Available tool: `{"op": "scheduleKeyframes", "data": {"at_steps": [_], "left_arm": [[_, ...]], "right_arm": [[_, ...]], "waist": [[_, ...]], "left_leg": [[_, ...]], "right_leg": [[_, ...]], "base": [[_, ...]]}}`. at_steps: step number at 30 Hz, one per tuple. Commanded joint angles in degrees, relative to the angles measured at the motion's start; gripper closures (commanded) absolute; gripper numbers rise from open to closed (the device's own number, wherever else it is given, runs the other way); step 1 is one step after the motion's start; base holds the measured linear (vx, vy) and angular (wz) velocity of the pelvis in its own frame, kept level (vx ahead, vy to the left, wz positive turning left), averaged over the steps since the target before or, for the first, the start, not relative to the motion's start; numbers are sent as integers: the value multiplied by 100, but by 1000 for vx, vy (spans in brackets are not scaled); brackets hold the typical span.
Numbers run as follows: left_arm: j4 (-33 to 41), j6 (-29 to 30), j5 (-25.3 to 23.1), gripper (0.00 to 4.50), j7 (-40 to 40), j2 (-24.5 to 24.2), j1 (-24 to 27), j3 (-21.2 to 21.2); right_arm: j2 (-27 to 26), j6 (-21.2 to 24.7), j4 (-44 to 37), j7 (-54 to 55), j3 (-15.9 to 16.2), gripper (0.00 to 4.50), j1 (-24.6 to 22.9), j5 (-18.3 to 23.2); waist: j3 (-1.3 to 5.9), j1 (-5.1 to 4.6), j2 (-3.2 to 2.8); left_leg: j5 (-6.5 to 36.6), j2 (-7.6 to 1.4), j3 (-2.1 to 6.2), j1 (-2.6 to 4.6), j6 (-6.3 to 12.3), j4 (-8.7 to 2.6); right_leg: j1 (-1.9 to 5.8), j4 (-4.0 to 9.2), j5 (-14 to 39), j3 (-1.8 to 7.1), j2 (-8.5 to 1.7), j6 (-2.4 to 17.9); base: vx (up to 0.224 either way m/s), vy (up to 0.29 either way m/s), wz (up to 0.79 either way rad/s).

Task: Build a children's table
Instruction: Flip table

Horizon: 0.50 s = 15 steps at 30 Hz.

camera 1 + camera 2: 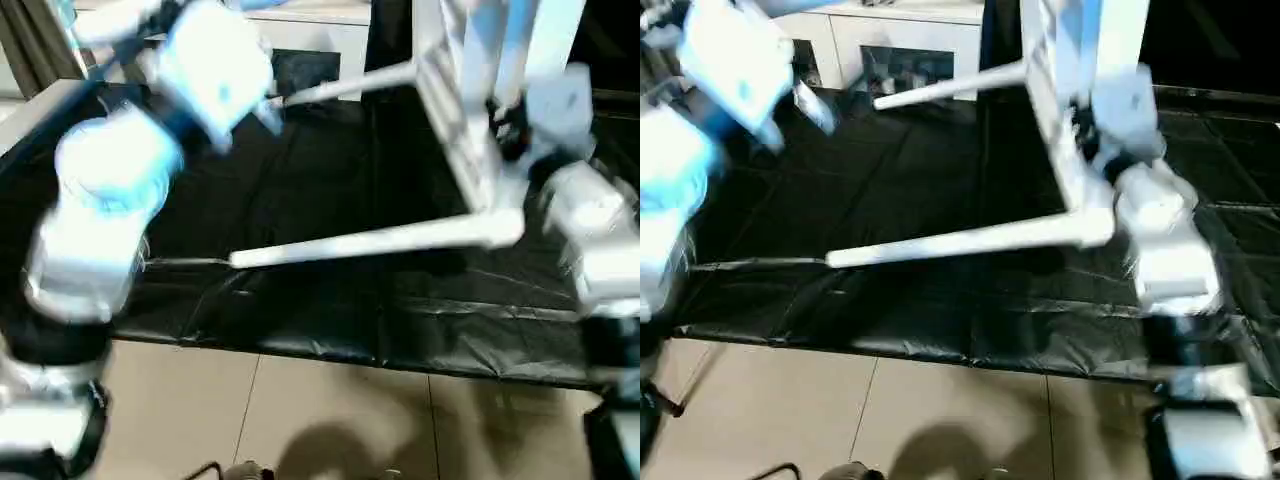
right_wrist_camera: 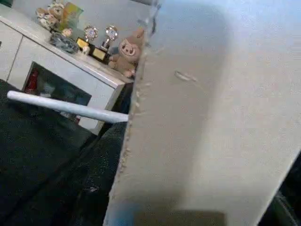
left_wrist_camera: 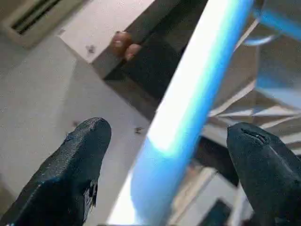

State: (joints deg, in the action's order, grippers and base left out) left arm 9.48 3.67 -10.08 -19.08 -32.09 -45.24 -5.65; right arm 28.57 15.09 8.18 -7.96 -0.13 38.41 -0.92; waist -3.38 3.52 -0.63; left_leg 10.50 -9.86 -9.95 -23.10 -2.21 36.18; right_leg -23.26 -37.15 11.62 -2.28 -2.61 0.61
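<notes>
The white children's table top [image 1: 455, 110] stands on edge at the right, ribbed side facing left. Two white legs stick out of it to the left: an upper leg [image 1: 350, 82] and a lower leg [image 1: 370, 243] hanging over the black sheet. My right gripper [image 1: 507, 128] is shut on the top's rim, and the right wrist view has the top's flat face [image 2: 211, 117] close up. My left gripper [image 3: 167, 129] is open with another, higher leg between its fingers [image 3: 75, 174], not touching them. In the left eye view the left gripper's fingers are out of the picture.
A black sheet [image 1: 330, 300] covers the work area, with tan floor tiles [image 1: 350, 420] in front of it. A white cabinet with glass doors [image 1: 890, 50] stands behind, with plush toys and trophies [image 2: 108, 42] on it.
</notes>
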Motion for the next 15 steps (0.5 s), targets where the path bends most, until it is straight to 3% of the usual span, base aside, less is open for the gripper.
{"op": "scheduleKeyframes", "data": {"at_steps": [1,6,11,15], "left_arm": [[-313,-59,-339,9,179,-149,-203,-23],[-1095,-153,-818,9,280,-443,-220,-155],[-1387,-260,-821,9,227,-344,-150,-192],[-1377,-277,-766,9,194,-191,-21,-248]], "right_arm": [[468,-634,-358,-94,307,254,283,-942],[617,-671,-372,-265,295,254,551,-909],[954,-883,33,-533,246,254,1118,-781],[1214,-1158,467,-765,272,254,1604,-791]], "waist": [[455,-1,83],[464,1,82],[464,49,63],[477,97,82]], "left_leg": [[253,-240,71,136,35,-325],[188,-230,77,121,46,-320],[257,-247,69,143,97,-319],[193,-258,61,138,171,-305]], "right_leg": [[334,353,147,264,-424,999],[344,332,-25,263,-434,1042],[340,327,-76,257,-461,1261],[340,307,-189,253,-470,1324]], "base": [[0,0,0],[0,0,0],[0,0,0],[0,0,0]]}}
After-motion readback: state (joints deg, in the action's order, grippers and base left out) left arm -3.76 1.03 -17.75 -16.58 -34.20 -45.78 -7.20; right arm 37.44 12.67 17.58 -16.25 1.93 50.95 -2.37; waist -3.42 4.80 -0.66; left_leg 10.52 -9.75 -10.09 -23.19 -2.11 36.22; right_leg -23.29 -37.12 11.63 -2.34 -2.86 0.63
